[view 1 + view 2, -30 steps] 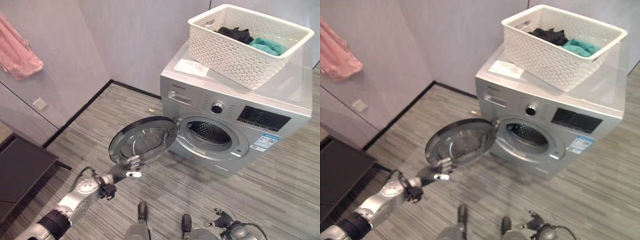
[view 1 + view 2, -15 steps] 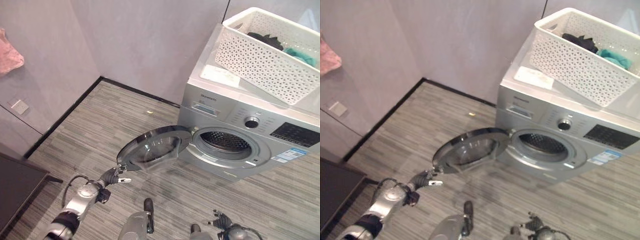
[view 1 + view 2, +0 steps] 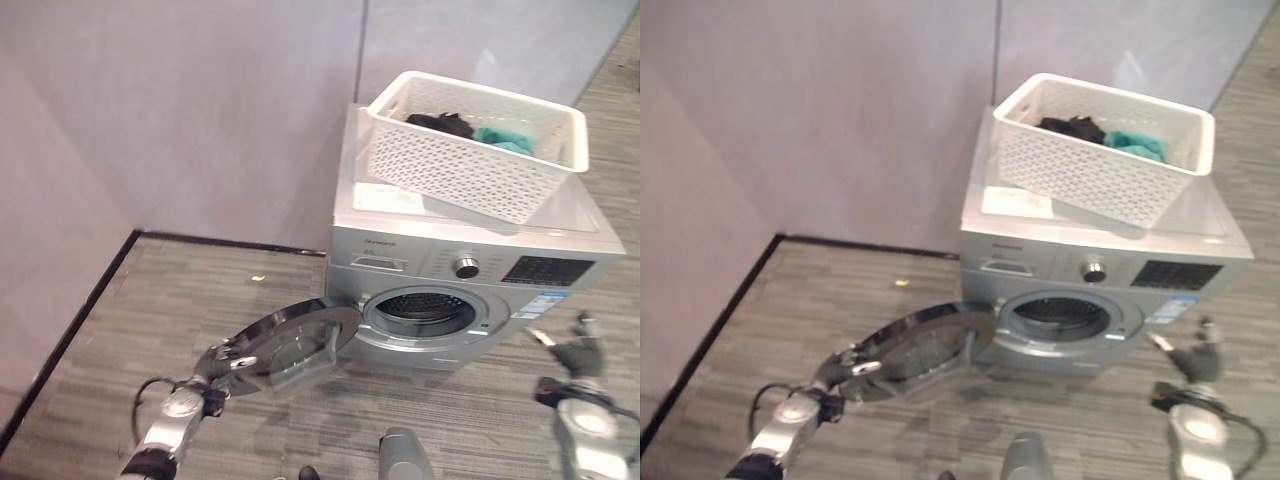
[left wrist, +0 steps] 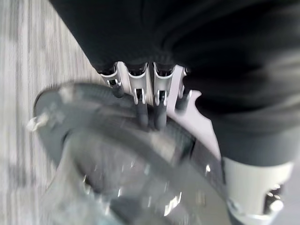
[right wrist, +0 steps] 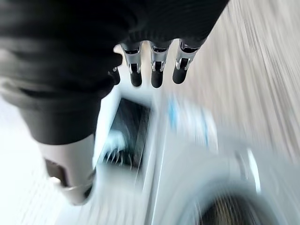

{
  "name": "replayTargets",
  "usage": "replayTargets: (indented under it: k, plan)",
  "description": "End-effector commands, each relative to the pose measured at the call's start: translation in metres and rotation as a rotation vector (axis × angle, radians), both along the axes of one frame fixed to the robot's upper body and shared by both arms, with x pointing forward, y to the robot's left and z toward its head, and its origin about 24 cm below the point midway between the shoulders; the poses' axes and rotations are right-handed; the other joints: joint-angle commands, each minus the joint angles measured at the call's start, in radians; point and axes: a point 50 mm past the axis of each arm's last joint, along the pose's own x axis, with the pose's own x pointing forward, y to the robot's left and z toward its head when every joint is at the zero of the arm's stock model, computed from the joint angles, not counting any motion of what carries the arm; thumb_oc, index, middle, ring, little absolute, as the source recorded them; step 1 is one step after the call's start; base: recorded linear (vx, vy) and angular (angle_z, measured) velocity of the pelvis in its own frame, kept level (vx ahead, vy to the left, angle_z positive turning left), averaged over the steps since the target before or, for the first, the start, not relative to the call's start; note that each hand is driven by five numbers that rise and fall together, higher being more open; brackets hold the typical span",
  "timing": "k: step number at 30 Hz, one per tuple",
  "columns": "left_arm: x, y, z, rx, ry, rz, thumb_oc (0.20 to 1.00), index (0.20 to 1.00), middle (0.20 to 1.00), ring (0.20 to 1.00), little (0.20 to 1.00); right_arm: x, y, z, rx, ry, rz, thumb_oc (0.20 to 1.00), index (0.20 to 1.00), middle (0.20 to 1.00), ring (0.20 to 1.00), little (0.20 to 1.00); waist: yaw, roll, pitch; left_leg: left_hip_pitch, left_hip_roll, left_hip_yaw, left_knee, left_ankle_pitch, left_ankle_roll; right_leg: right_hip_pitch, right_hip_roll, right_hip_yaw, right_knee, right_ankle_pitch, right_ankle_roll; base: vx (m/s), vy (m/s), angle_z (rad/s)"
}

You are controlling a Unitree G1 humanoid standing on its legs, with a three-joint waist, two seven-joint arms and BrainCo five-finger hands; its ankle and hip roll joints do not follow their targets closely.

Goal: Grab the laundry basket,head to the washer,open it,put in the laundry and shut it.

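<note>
A grey wood-grain plank floor (image 3: 130, 330) covers the lower half of the head view, from 9 o'clock round through 6 o'clock. More of the same planking shows at 2 o'clock. A pale lilac-grey back wall (image 3: 200, 110) spans from 10 to 1 o'clock, and a thin vertical seam (image 3: 362, 50) splits it near 12 o'clock. A side wall (image 3: 35, 240) of the same colour stands at 9 o'clock and meets the back wall in a corner. A black baseboard (image 3: 70, 330) runs along the foot of both walls. A small yellowish speck (image 3: 258, 277) lies on the floor just beside the back baseboard, near the centre.
</note>
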Motion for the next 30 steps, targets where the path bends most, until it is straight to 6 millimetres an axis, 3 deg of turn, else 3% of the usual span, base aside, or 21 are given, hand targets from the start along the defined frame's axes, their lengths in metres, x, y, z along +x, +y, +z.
replayTargets:
  k: [1,5,8,9,10,11,13,15,16,18,19,20,21,24,25,26,27,28,29,30]
  plan:
    - [0.026,-0.014,0.02,-0.021,-0.144,-0.027,1.0,1.0,1.0,1.0,1.0,0.02,0.006,0.086,-0.296,-0.38,-0.039,1.0,1.0,1.0,1.0,1.0,-0.034,0.026,0.014,-0.037,0.078,-0.153,0.069,-0.076,-0.062,0.105,0.047,0.111,-0.304,0.078,0.028,0.27,-0.101,-0.28]
    - [0.02,-0.018,0.014,-0.017,-0.133,-0.02,1.0,1.0,1.0,1.0,1.0,0.017,0.034,0.168,-0.548,-0.737,-0.064,1.0,1.0,1.0,1.0,1.0,-0.038,0.021,-0.008,-0.004,0.081,-0.191,0.088,-0.113,-0.075,0.094,0.027,0.211,-0.406,0.152,0.057,0.3,-0.177,0.12]
    - [0.02,-0.025,0.012,-0.031,-0.134,-0.025,1.0,1.0,1.0,1.0,1.0,0.008,0.052,0.203,-0.643,-0.901,-0.052,1.0,1.0,1.0,1.0,1.0,-0.04,0.009,-0.031,0.013,0.096,-0.245,0.105,-0.129,-0.088,0.1,0.039,0.304,-0.399,0.198,0.075,0.28,-0.247,0.76]
    - [0.021,-0.024,0.012,-0.031,-0.135,-0.024,1.0,1.0,1.0,1.0,1.0,0.007,0.053,0.203,-0.642,-0.901,-0.051,1.0,1.0,1.0,1.0,1.0,-0.042,0.009,-0.03,0.012,0.097,-0.246,0.106,-0.129,-0.089,0.099,0.04,0.304,-0.396,0.198,0.075,0.28,-0.335,0.75]
    - [0.019,-0.025,0.009,-0.043,-0.124,-0.013,1.0,1.0,1.0,1.0,1.0,0.003,0.062,0.22,-0.64,-1.013,0.005,1.0,1.0,1.0,1.0,1.0,-0.035,-0.004,-0.053,0.025,0.118,-0.274,0.11,-0.13,-0.105,0.116,0.062,0.347,-0.388,0.168,0.077,0.29,-0.385,0.57]
    - [0.014,-0.024,0.006,-0.046,-0.106,-0.003,1.0,1.0,1.0,1.0,1.0,0.0,0.068,0.23,-0.634,-1.079,0.055,1.0,1.0,1.0,1.0,1.0,-0.029,-0.011,-0.065,0.039,0.143,-0.292,0.112,-0.122,-0.12,0.125,0.084,0.349,-0.367,0.132,0.069,0.38,-0.523,0.43]
    - [0.005,-0.02,0.0,-0.061,-0.084,0.032,1.0,1.0,1.0,1.0,1.0,-0.002,0.073,0.246,-0.638,-1.148,0.147,1.0,1.0,1.0,1.0,1.0,-0.011,-0.023,-0.076,0.047,0.204,-0.303,0.145,-0.059,-0.148,0.135,0.126,0.325,-0.345,0.071,0.042,0.24,-0.461,0.35]
    - [-0.005,-0.014,-0.007,-0.071,-0.05,0.07,1.0,1.0,1.0,1.0,1.0,-0.005,0.08,0.265,-0.689,-1.215,0.234,1.0,1.0,1.0,1.0,1.0,0.003,-0.032,-0.074,-0.019,0.282,-0.321,0.281,0.081,-0.169,0.165,0.186,0.279,-0.331,0.046,-0.011,0.15,-0.572,0.13]
    - [-0.011,-0.01,-0.009,-0.071,-0.031,0.078,1.0,1.0,1.0,1.0,1.0,-0.005,0.081,0.273,-0.718,-1.215,0.267,1.0,1.0,1.0,1.0,1.0,0.019,-0.052,-0.073,-0.052,0.302,-0.315,0.351,0.144,-0.16,0.187,0.198,0.263,-0.339,0.046,-0.03,0.08,-0.574,0.08]
    - [-0.014,-0.009,-0.009,-0.072,-0.019,0.058,1.0,1.0,1.0,1.0,1.0,-0.003,0.076,0.288,-0.81,-1.163,0.28,1.0,1.0,1.0,1.0,1.0,0.036,-0.087,-0.063,-0.128,0.337,-0.293,0.47,0.19,-0.131,0.222,0.217,0.222,-0.369,0.047,-0.067,0.04,-0.425,0.06]
    - [-0.014,-0.01,-0.01,-0.076,-0.019,0.055,1.0,1.0,1.0,1.0,1.0,-0.002,0.075,0.289,-0.813,-1.162,0.28,1.0,1.0,1.0,1.0,1.0,0.034,-0.079,-0.06,-0.135,0.341,-0.3,0.486,0.179,-0.131,0.228,0.22,0.217,-0.372,0.043,-0.067,0.07,-0.218,0.26]
    - [-0.015,-0.007,-0.009,-0.069,-0.016,0.046,1.0,1.0,1.0,1.0,1.0,-0.002,0.072,0.296,-0.871,-1.112,0.288,1.0,1.0,1.0,1.0,1.0,0.029,-0.094,-0.063,-0.138,0.366,-0.258,0.49,0.173,-0.134,0.241,0.222,0.195,-0.382,0.031,-0.072,0.11,-0.208,0.41]
    - [-0.013,-0.011,-0.009,-0.074,-0.006,0.009,1.0,1.0,1.0,1.0,1.0,0.007,0.062,0.309,-0.937,-0.985,0.313,1.0,1.0,1.0,1.0,1.0,0.03,-0.106,-0.065,-0.135,0.395,-0.154,0.47,0.154,-0.153,0.273,0.22,0.147,-0.412,0.011,-0.085,0.09,-0.243,0.42]
    - [-0.006,-0.018,-0.007,-0.093,-0.015,-0.042,1.0,1.0,1.0,1.0,1.0,0.024,0.051,0.321,-0.983,-0.78,0.39,1.0,1.0,1.0,1.0,1.0,0.045,-0.124,-0.056,-0.177,0.257,-0.089,0.435,-0.002,-0.128,0.285,0.194,0.12,-0.437,0.015,-0.074,-0.04,-0.073,0.87]
    - [-0.005,-0.019,-0.008,-0.096,-0.017,-0.043,1.0,1.0,1.0,1.0,1.0,0.024,0.051,0.323,-0.984,-0.781,0.391,1.0,1.0,1.0,1.0,1.0,0.042,-0.128,-0.053,-0.189,0.255,-0.076,0.438,0.017,-0.115,0.275,0.188,0.118,-0.437,0.029,-0.076,-0.14,-0.001,0.09]
    - [-0.001,-0.023,-0.006,-0.104,-0.02,-0.059,1.0,1.0,1.0,1.0,1.0,0.028,0.046,0.326,-0.983,-0.726,0.408,1.0,1.0,1.0,1.0,1.0,0.043,-0.132,-0.048,-0.216,0.222,-0.056,0.435,-0.008,-0.115,0.267,0.183,0.108,-0.433,0.028,-0.074,-0.14,0.102,-0.04]
    - [0.002,-0.028,-0.007,-0.124,-0.023,-0.072,1.0,1.0,1.0,1.0,1.0,0.036,0.037,0.319,-0.955,-0.576,0.476,1.0,1.0,1.0,1.0,1.0,0.031,-0.119,-0.052,-0.163,0.157,-0.027,0.297,-0.065,-0.092,0.253,0.182,0.089,-0.427,0.022,-0.052,-0.05,0.159,-0.05]
    - [0.004,-0.031,-0.007,-0.132,-0.019,-0.082,1.0,1.0,1.0,1.0,1.0,0.035,0.032,0.325,-0.971,-0.533,0.46,1.0,1.0,1.0,1.0,1.0,0.017,-0.115,-0.057,-0.144,0.149,-0.02,0.254,-0.065,-0.096,0.249,0.187,0.084,-0.426,0.026,-0.048,-0.01,0.139,-0.03]
    - [0.004,-0.032,-0.007,-0.133,-0.019,-0.085,1.0,1.0,1.0,1.0,1.0,0.034,0.031,0.325,-0.973,-0.532,0.458,1.0,1.0,1.0,1.0,1.0,0.02,-0.114,-0.056,-0.14,0.147,-0.02,0.247,-0.062,-0.096,0.25,0.186,0.084,-0.426,0.025,-0.047,0.0,0.092,0.1]
    - [0.004,-0.034,-0.008,-0.137,-0.01,-0.099,1.0,1.0,1.0,1.0,1.0,0.038,0.022,0.313,-0.929,-0.425,0.497,1.0,1.0,1.0,1.0,1.0,0.016,-0.116,-0.059,-0.137,0.124,-0.066,0.208,-0.049,-0.106,0.241,0.185,0.072,-0.423,0.033,-0.038,0.0,0.065,0.26]
